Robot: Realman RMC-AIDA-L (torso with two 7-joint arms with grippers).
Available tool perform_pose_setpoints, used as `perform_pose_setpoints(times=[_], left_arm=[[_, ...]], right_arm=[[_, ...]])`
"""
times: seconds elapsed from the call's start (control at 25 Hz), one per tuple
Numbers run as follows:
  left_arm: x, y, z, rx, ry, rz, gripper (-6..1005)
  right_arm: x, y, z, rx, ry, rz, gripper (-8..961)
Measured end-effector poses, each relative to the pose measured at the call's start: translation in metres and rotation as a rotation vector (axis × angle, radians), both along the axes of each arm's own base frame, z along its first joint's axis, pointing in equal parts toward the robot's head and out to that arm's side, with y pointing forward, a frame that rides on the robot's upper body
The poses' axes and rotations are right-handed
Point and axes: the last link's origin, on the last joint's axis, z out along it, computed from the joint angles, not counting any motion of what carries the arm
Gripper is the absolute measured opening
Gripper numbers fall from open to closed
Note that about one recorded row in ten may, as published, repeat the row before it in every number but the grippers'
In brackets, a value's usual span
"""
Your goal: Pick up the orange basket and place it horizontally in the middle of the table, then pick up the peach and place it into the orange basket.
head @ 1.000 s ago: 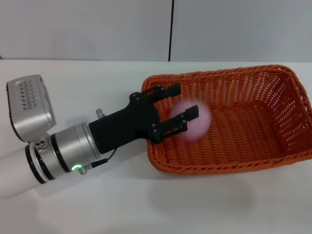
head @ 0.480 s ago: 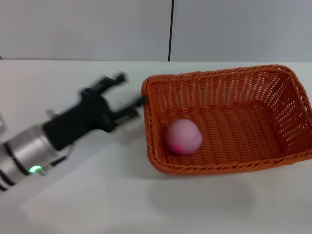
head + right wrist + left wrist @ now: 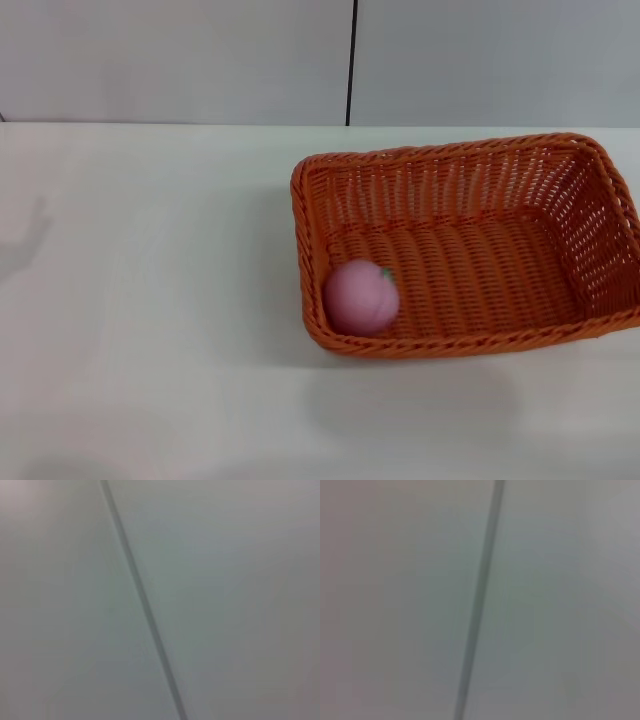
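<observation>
The orange basket [image 3: 470,250] lies lengthwise on the white table [image 3: 150,300], right of centre in the head view. Inside it, the pink peach [image 3: 361,297] rests against the near left corner, its small green leaf turned up and to the right. Neither gripper shows in any view. Both wrist views hold only a plain grey wall with a dark seam.
A grey wall with a dark vertical seam [image 3: 351,62] rises behind the table's far edge. A faint shadow [image 3: 25,240] falls on the table at the far left.
The left gripper let the peach go inside the basket, pulled back to the left and left the head view. The peach rolled toward the basket's near left corner.
</observation>
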Motion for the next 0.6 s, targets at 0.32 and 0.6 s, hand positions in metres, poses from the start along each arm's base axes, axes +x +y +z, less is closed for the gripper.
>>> perform_pose_setpoints(times=[0.32,0.6], left_arm=[[-0.012,-0.018,0.009,0.081,0.015,0.067,832],[-0.006,-0.011,0.005,0.092,0.089,0.058,832]], right_arm=[[0.02,0.002,-0.005,-0.029,0.091,-0.127,582],[0.029,0.012,-0.006,-0.087,0.133,-0.156,648]])
